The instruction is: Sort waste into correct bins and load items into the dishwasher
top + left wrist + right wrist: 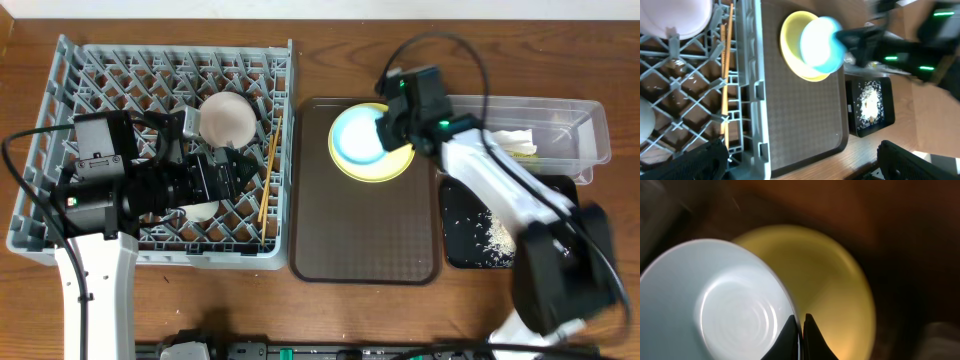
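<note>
My right gripper [388, 127] is shut on the rim of the light blue bowl [355, 135], holding it tilted just above the yellow plate [388, 170] on the brown serving tray. In the right wrist view the fingers [802, 322] pinch the bowl's edge [725, 310] over the plate [840, 290]. My left gripper [800, 160] is open and empty, over the grey dish rack [50, 110]. The rack holds a white bowl [228, 118], a white cup [200, 211] and the chopsticks [268, 170]. The napkin [513, 142] lies in the clear tub [575, 115]. Rice scraps [495, 233] lie in the black tray [460, 250].
The dark brown serving tray [365, 235] sits between the rack and the bins. The left wrist view shows the rack wall [751, 75], the serving tray [800, 110], the blue bowl [821, 45] and the black tray [887, 107]. Cables run above both arms.
</note>
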